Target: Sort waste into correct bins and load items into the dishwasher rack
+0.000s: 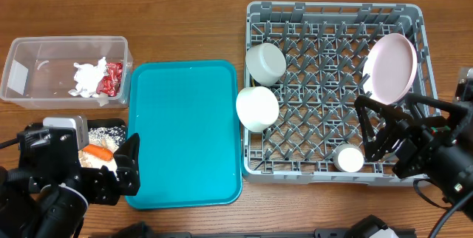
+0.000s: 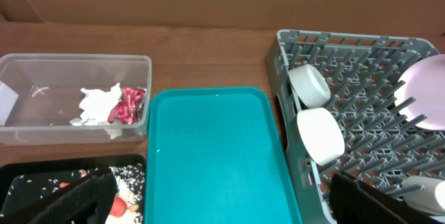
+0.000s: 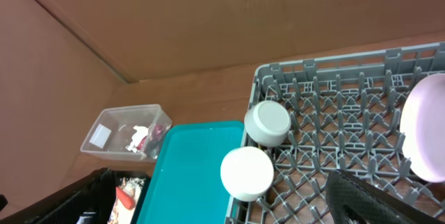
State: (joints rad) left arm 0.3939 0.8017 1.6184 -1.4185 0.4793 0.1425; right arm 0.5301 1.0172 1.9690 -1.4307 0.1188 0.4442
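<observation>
Looking down, I have my left tool (image 1: 83, 154) spread wide, hanging over the carrot (image 1: 97, 151) and scraps (image 1: 108, 131) in the black tray (image 2: 28, 175) at the bench's (image 1: 185, 16) near left. My right tool (image 1: 384, 105), likewise spread and empty, hovers above the dishwasher rack's (image 1: 310, 171) near right, just nearer than the pink plate (image 1: 390, 66).

My overhead camera looks straight down on the whole table (image 1: 185, 31). The left wrist camera looks down onto the teal serving tray (image 2: 215, 154). The right wrist one slants leftward over the dishwasher rack (image 3: 334, 64) from higher. All three share tray, rack and clear tub (image 1: 37, 75).
</observation>
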